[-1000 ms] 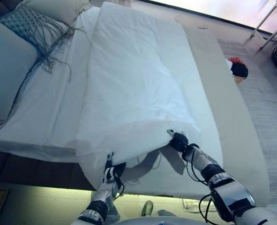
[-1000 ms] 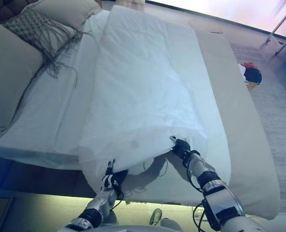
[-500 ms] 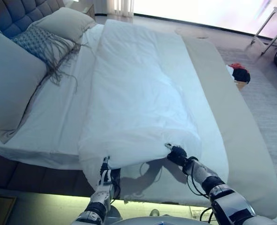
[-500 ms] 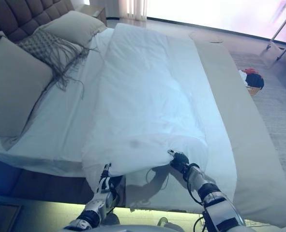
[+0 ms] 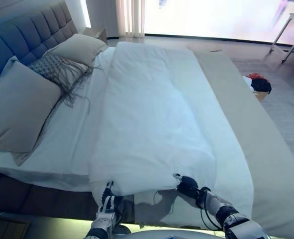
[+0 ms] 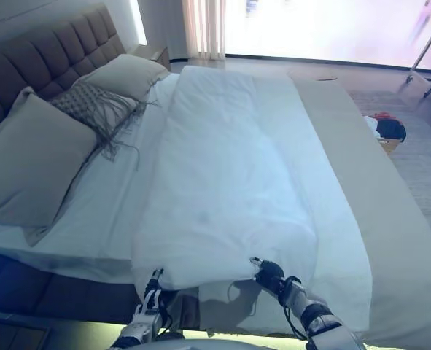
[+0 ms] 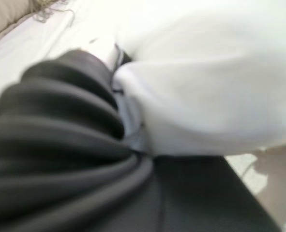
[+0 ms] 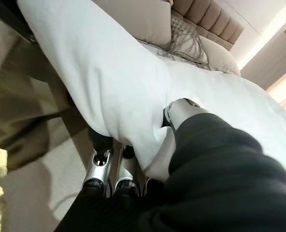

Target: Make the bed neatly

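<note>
A white duvet [image 5: 151, 119] lies in a long folded strip down the middle of the bed [image 5: 266, 164], running from the far side to the near edge, where both of the robot's hands hold its hem. The right hand [image 5: 187, 186] has its fingers curled into the cloth at the strip's near right corner; the right wrist view shows the thumb [image 8: 181, 110] pressed over a bunched fold with fingertips [image 8: 100, 166] tucked beneath. The left hand [image 5: 107, 195] sits under the near left corner, and its own wrist view shows cloth gathered against the ribbed cover, with the fingers closed on it. The duvet looks soft, light and puffy: it sags between the two hands, drapes over the bed's near edge and should slide easily over the sheet. Corners and hem are the sensible places to hold, since a grip mid-panel would only bunch the filling. Three pillows [image 5: 22, 107] and a fringed grey throw [image 5: 57, 69] rest at the headboard corner, well apart from the strip; a basket of clothes [image 5: 258, 84] stands on the floor beyond the far side. Compared with a second ago, the head camera has tipped up to take in the headboard, while both hands have shifted a little, still at the same corners of the hem.
</note>
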`<state>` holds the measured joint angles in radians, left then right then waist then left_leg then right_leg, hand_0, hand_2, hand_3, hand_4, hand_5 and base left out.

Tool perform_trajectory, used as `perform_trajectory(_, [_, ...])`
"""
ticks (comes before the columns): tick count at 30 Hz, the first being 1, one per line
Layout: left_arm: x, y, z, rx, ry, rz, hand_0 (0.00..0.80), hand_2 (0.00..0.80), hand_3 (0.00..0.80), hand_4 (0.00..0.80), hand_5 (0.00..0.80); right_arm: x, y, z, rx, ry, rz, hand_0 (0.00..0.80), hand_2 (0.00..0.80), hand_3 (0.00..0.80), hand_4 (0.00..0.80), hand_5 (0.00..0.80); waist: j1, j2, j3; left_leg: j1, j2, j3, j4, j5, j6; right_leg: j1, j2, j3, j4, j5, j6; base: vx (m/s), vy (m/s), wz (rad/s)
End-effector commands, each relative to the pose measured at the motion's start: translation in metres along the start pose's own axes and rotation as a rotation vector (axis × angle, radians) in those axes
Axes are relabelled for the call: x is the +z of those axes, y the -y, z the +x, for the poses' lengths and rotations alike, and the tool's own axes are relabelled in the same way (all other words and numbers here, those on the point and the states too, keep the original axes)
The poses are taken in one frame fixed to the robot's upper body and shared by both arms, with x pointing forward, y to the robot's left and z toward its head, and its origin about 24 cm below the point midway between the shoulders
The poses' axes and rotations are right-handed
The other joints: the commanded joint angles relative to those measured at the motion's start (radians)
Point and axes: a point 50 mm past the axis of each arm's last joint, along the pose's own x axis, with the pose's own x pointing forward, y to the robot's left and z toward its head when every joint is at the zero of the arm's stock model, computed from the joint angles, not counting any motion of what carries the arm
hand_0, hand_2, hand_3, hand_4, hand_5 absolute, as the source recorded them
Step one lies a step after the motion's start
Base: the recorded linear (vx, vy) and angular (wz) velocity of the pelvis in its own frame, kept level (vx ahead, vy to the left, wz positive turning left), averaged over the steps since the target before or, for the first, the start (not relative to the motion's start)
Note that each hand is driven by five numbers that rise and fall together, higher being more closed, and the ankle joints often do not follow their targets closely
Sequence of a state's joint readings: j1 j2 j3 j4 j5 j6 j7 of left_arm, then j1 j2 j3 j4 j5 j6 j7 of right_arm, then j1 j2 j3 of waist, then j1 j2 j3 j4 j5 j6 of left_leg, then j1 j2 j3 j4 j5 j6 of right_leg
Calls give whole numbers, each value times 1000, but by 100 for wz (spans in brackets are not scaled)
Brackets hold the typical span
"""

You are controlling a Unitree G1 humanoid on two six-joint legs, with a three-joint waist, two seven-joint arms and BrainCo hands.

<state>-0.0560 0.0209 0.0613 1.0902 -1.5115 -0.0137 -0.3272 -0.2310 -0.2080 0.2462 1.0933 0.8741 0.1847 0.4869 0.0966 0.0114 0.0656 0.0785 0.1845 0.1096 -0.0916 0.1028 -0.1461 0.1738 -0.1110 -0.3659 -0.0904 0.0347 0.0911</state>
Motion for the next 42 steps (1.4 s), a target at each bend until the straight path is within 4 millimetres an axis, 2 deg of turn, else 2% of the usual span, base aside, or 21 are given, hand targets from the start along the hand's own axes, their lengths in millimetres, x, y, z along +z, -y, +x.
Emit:
perform_trajectory(1, [107, 19, -4, -59, 361, 22, 800, 800, 800, 800, 800, 41, 29, -22, -106, 204, 74, 800, 800, 800, 800, 800, 19, -17, -1, 49, 0, 20, 4, -67, -2, 30, -112, -18, 7, -7, 65, -17, 85, 0])
perform_trajectory(7, [130, 8, -17, -45, 428, 29, 800, 800, 800, 800, 800, 46, 46, -36, -173, 312, 154, 800, 800, 800, 800, 800, 24, 8, 1, 47, -15, 13, 4, -72, 3, 31, -120, -22, 7, -11, 65, -29, 74, 1])
perform_trajectory(15, [176, 8, -37, -13, 492, 78, 800, 800, 800, 800, 800, 69, 62, -57, -222, 405, 183, 800, 800, 800, 800, 800, 37, 25, -1, 41, -32, 11, 4, -77, 9, 29, -131, -39, 8, -11, 70, -31, 48, 1])
perform_trajectory(20, [192, 7, -46, 8, 518, 105, 800, 800, 800, 800, 800, 66, 69, -63, -232, 389, 183, 800, 800, 800, 800, 800, 44, 31, -3, 43, -41, 14, 4, -83, 14, 29, -139, -45, 8, -10, 75, -33, 51, 2])
perform_trajectory(26, [188, 9, -42, 42, 434, 126, 800, 800, 800, 800, 800, 64, 67, -59, -228, 353, 178, 800, 800, 800, 800, 800, 38, 39, 1, 59, -50, 39, 4, -86, 24, 24, -154, -36, 11, -4, 81, -51, 117, 2])
perform_trajectory(31, [172, -4, -40, 69, 327, 101, 800, 800, 800, 800, 800, 68, 68, -61, -242, 346, 127, 800, 800, 800, 800, 800, 33, 59, 31, 44, -108, 60, 50, -116, 61, 10, -211, -5, 11, 46, 106, -126, 323, -1])
perform_trajectory(32, [171, -7, -41, 81, 308, 100, 800, 800, 800, 800, 800, 66, 68, -61, -243, 329, 111, 800, 800, 800, 800, 800, 32, 63, 32, 46, -123, 71, 42, -118, 66, 3, -226, -7, 6, 69, 113, -113, 318, -8])
perform_trajectory(34, [171, -11, -44, 87, 292, 94, 800, 800, 800, 800, 800, 61, 65, -57, -233, 283, 70, 800, 800, 800, 800, 800, 38, 64, 36, 59, -143, 104, 13, -109, 72, -18, -249, -42, 17, 115, 124, -167, 297, -9])
perform_trajectory(35, [171, -11, -44, 79, 287, 92, 800, 800, 800, 800, 800, 55, 62, -53, -216, 251, 45, 800, 800, 800, 800, 800, 41, 63, 42, 65, -151, 124, 9, -113, 83, -31, -254, -68, 97, 105, 125, -213, 271, -16])
perform_trajectory(36, [171, -11, -45, 75, 285, 97, 800, 800, 800, 800, 800, 53, 59, -49, -204, 237, 38, 800, 800, 800, 800, 800, 45, 62, 44, 60, -158, 134, 8, -111, 95, -47, -253, -74, 191, 84, 121, -196, 290, -24])
perform_trajectory(37, [169, -11, -44, 63, 273, 110, 800, 800, 800, 800, 800, 50, 54, -44, -179, 217, 26, 800, 800, 800, 800, 800, 50, 62, 42, 60, -166, 128, 6, -122, 105, -56, -238, -70, 312, 38, 122, -227, 251, -24])
perform_trajectory(38, [166, -10, -42, 48, 264, 122, 800, 800, 800, 800, 800, 47, 50, -40, -149, 201, 19, 800, 800, 800, 800, 800, 53, 62, 43, 49, -175, 130, 7, -116, 117, -72, -217, -70, 439, -4, 109, -266, 217, -24])
perform_trajectory(39, [162, -7, -39, 35, 259, 135, 800, 800, 800, 800, 800, 44, 46, -37, -123, 193, 16, 800, 800, 800, 800, 800, 57, 54, 43, 34, -187, 128, 9, -112, 122, -83, -190, -62, 507, -41, 98, -309, 130, -18])
perform_trajectory(40, [159, -5, -36, 27, 260, 144, 800, 800, 800, 800, 800, 44, 43, -35, -104, 188, 13, 800, 800, 800, 800, 800, 59, 41, 42, 19, -203, 129, 11, -111, 129, -75, -151, -54, 551, -60, 95, -281, 56, -21])
perform_trajectory(41, [156, -2, -32, 21, 258, 153, 800, 800, 800, 800, 800, 43, 38, -31, -84, 180, 9, 800, 800, 800, 800, 800, 62, 17, 39, -3, -230, 136, 15, -114, 139, -51, -94, -39, 554, -61, 105, -267, 21, -5])
perform_trajectory(42, [152, 0, -29, 20, 257, 160, 800, 800, 800, 800, 800, 43, 35, -28, -74, 175, 6, 800, 800, 800, 800, 800, 69, -9, 34, -39, -257, 142, 27, -117, 149, -7, -41, -16, 511, -52, 111, -278, -5, 4])
